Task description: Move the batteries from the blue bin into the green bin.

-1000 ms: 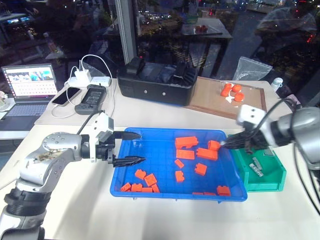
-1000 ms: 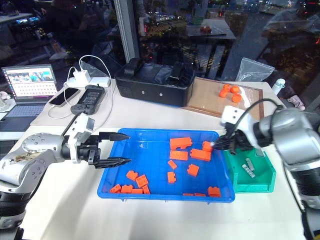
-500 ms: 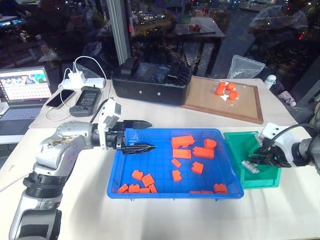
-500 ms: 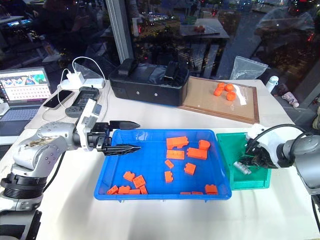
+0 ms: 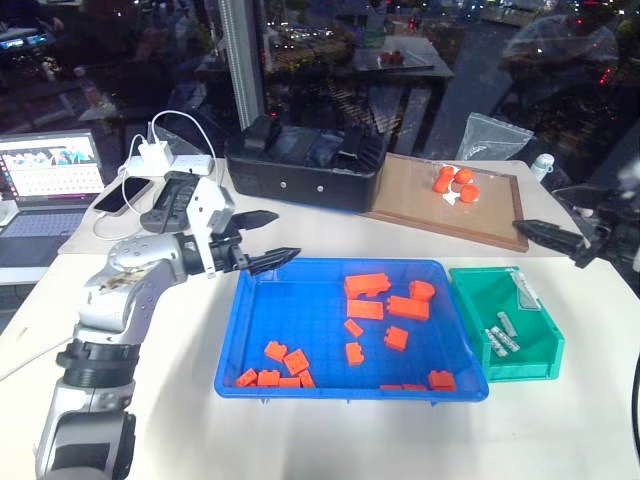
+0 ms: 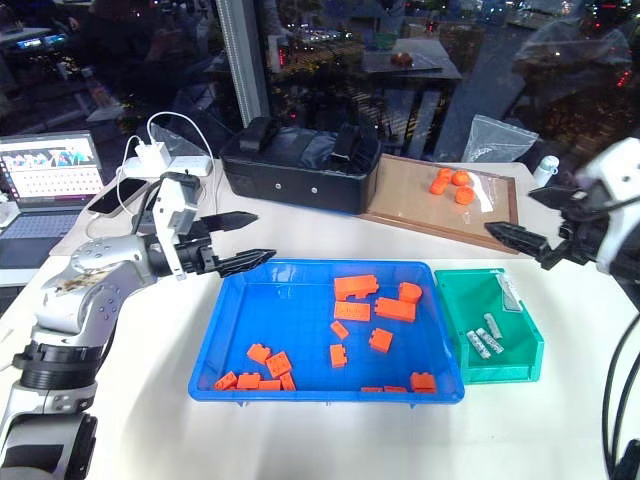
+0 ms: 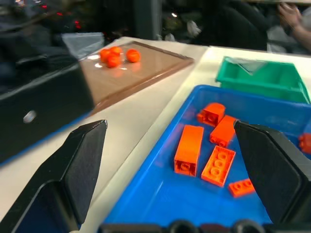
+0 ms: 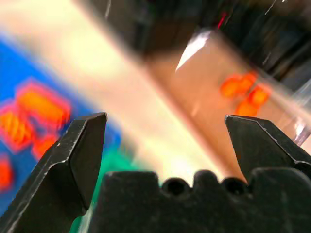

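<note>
Silver-grey batteries (image 5: 503,333) lie in green bin (image 5: 471,292); blue bin (image 5: 250,330) holds orange bricks (image 5: 368,285) only, so transfer looks complete. Right gripper (image 6: 545,232) released, empty, above desk (image 5: 330,430). Left gripper (image 5: 268,238) released, at blue bin's far-left corner.

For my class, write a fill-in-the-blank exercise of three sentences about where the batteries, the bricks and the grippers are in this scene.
1. The batteries lie inside the ____ bin.
2. The blue bin holds only orange ____.
3. The right gripper hangs above the table with its fingers ____, and the left gripper is open too.

Missing words: green; bricks; open
</note>
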